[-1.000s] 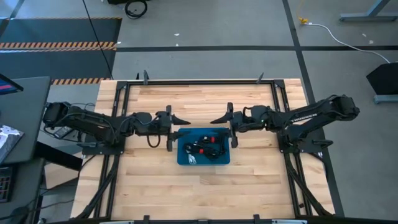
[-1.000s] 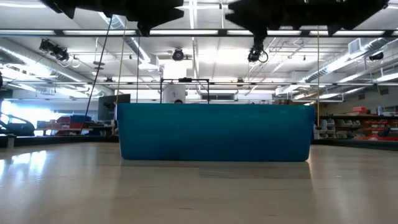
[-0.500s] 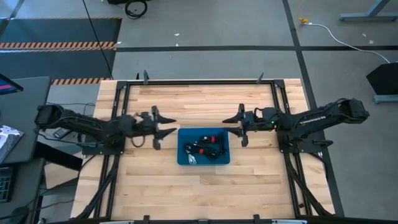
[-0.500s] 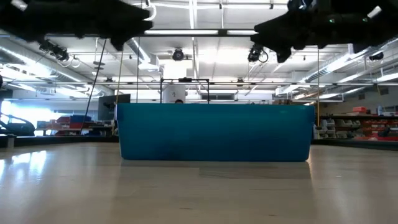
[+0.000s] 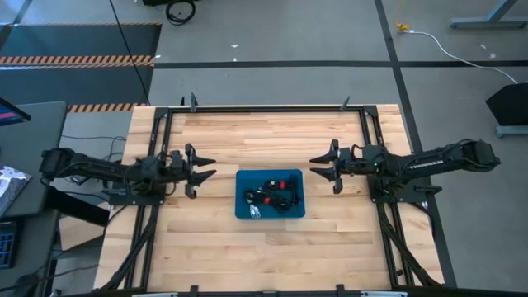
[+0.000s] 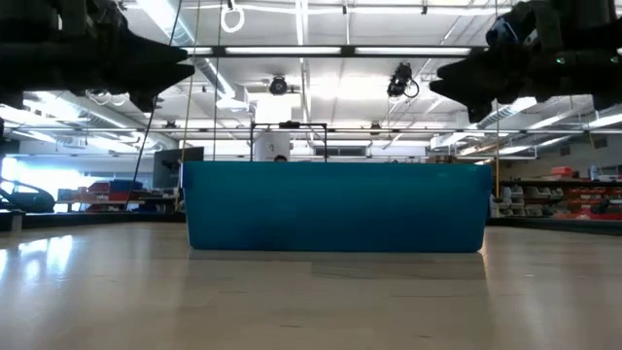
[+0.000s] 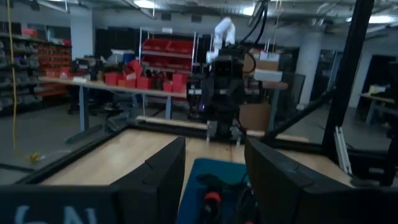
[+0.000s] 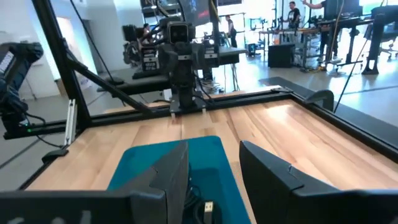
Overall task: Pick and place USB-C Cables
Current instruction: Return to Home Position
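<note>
High view: USB-C cables (image 5: 271, 195) coiled in blue tray (image 5: 289, 214), table ctr; left gripper (image 5: 204, 167) & right gripper (image 5: 318, 167) flank it, fingers part open, nothing held

Left tool (image 5: 206, 167): withdrawn leftward from the blue tray's (image 5: 241, 208) near corner; now apart from it.
Right tool (image 5: 317, 167): withdrawn rightward from the tray's opposite side; now apart.
Both arms: folded back toward their bases.
</note>
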Tool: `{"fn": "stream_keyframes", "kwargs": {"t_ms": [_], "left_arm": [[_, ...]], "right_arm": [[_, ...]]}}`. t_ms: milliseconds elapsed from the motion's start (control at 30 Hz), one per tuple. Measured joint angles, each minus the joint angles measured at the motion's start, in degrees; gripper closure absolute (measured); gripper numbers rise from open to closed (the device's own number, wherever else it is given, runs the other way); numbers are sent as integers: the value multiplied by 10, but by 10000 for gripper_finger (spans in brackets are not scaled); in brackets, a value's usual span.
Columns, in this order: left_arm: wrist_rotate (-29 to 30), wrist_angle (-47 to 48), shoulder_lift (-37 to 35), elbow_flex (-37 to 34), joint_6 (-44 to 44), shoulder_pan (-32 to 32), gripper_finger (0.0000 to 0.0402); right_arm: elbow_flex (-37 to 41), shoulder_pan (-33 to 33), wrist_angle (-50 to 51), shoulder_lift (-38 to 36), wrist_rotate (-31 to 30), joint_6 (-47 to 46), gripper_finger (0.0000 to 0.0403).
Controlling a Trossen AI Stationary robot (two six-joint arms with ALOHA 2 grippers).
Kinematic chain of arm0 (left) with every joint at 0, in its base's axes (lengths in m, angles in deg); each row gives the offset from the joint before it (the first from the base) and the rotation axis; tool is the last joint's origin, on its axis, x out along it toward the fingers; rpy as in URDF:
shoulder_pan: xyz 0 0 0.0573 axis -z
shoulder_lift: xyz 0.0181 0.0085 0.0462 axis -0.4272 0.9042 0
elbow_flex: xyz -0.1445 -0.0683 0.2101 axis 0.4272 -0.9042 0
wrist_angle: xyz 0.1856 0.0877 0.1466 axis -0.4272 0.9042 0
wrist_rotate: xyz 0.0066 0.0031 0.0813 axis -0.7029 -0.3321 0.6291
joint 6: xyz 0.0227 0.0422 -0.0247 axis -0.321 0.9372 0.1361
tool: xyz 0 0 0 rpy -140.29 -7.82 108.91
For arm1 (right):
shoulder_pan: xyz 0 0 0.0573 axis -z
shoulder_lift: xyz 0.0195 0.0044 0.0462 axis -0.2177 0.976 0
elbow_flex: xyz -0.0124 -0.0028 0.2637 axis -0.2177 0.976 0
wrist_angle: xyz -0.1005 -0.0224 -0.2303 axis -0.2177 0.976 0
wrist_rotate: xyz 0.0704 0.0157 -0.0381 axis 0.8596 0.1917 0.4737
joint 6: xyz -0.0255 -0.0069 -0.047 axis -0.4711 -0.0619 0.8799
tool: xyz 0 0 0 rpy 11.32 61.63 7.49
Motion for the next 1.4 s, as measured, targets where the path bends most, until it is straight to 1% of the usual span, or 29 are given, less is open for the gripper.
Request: {"fn": "stream_keyframes", "kwargs": {"t_ms": [300, 400, 533, 767, 967, 1167, 1400], "left_arm": [[3, 114, -86, 0, -12, 2, 228], [5, 130, -106, 0, -13, 2, 228], [5, 150, -127, 0, -12, 2, 228], [5, 213, -154, 0, -22, 2, 228], [5, 234, -179, 0, -23, 2, 228], [5, 291, -207, 0, -29, 2, 228], [5, 321, -238, 0, -31, 2, 228]], "right_arm": [[76, 1, 5, -89, 0, -14, 253], [75, 1, 47, -110, 0, -15, 253], [75, 1, 68, -132, 1, -15, 253], [74, 1, 114, -169, 5, -18, 253], [74, 1, 151, -201, 6, -20, 253], [74, 1, 201, -235, 7, -22, 253], [74, 1, 236, -274, 6, -24, 253]]}}
